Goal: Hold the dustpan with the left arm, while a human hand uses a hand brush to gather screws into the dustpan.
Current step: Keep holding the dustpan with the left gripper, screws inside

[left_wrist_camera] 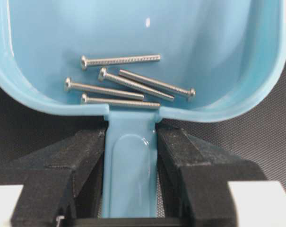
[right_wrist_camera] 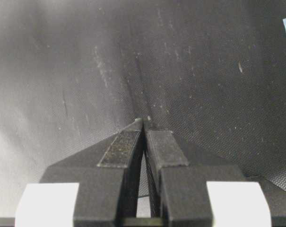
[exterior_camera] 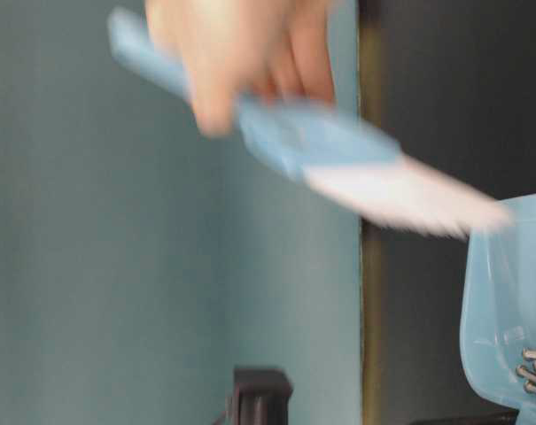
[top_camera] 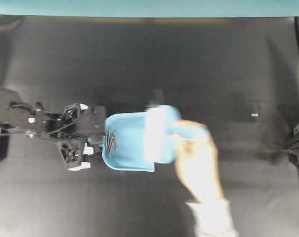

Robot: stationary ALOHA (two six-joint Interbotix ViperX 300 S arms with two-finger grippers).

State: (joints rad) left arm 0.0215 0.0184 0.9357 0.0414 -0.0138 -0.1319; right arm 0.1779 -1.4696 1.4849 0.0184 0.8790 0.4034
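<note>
While the left pincer [left_wrist_camera: 132, 165] clamps the dustpan [left_wrist_camera: 133, 28] handle, five screws [left_wrist_camera: 124, 82] lie inside.

Left arm [top_camera: 35, 121]: black jointed links, exposed black cables, small white parts. Left gripper [left_wrist_camera: 132, 142]: black wedge fingers [left_wrist_camera: 81, 156] with textured pads, white blocks at 7 and 5 o'clock. Right gripper [right_wrist_camera: 143, 125]: same black fingers, white blocks. Human hand [top_camera: 196, 163]: bare light skin, pale grey speckled sleeve [top_camera: 213, 219].

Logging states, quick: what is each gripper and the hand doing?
Left gripper: shut on dustpan handle.
Right gripper: shut, empty.
Hand: holding brush.
</note>
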